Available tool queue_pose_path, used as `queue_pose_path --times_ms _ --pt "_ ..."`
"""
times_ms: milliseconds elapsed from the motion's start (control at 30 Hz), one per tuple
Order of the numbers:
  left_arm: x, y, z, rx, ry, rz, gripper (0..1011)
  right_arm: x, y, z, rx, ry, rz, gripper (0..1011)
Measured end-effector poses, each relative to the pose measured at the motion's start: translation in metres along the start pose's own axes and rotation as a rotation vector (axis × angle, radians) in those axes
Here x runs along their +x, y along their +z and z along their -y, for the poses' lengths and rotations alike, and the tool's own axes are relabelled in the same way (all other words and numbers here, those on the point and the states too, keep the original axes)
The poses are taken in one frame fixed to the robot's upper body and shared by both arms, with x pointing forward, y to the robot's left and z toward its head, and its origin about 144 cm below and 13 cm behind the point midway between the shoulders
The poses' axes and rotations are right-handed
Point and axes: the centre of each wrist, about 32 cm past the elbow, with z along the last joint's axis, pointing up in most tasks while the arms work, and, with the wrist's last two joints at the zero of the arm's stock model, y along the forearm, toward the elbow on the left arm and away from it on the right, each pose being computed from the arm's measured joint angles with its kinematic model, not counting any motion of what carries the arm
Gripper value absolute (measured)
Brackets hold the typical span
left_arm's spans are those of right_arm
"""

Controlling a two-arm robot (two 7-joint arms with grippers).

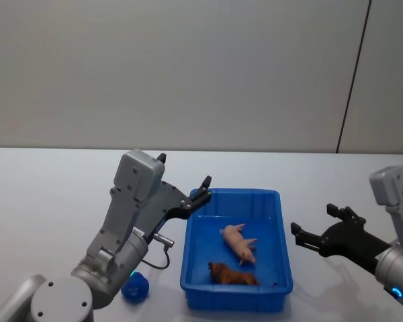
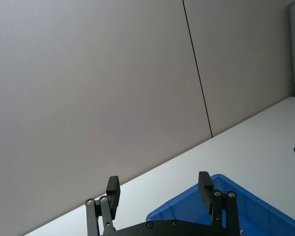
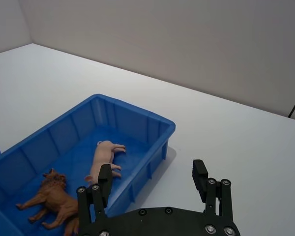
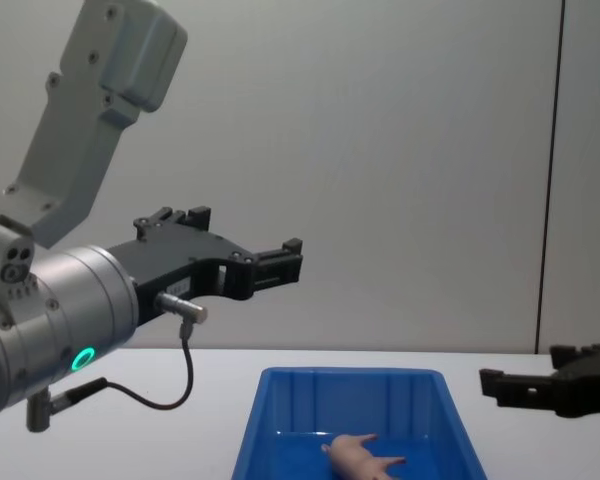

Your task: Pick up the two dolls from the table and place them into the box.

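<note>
The blue box (image 1: 196, 268) stands on the white table (image 1: 47, 194) between my arms. A pale pink toy pig (image 1: 239, 243) lies on its side on the box floor, with a brown animal figure (image 1: 232, 274) beside it at the near end. The right wrist view shows the same pink toy pig (image 3: 102, 156), the brown figure (image 3: 51, 196) and the box (image 3: 137, 105). My left gripper (image 1: 185, 171) hangs open and empty above the box's far left corner. My right gripper (image 1: 316, 220) is open and empty, just right of the box, off the table.
A small blue ball-like object (image 1: 135, 286) lies on the table left of the box, close to my left arm's base. A plain grey wall (image 1: 188, 67) rises behind the table. Bare tabletop stretches to the far left and behind the box.
</note>
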Motion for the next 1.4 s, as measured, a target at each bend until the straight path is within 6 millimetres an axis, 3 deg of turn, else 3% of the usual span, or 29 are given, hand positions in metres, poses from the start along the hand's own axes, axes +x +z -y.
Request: queue_pose_path --times_ms 333,733,1033,1400 --pt "0.004 0.001 -0.01 0.036 0.014 0.02 1004 0.006 -0.004 0.006 0.002 -0.017 0.003 1001" --pt "0.006 -0.007 -0.039 0.138 0.065 0.004 1004 0.009 -0.006 0.009 0.002 -0.026 0.003 1001" --pt "0.004 -0.025 -0.063 0.244 0.083 -0.044 1004 0.01 -0.006 0.01 0.002 -0.028 0.004 1001" --pt "0.004 -0.049 -0.076 0.34 0.074 -0.083 1004 0.01 -0.007 0.01 0.002 -0.03 0.004 1001"
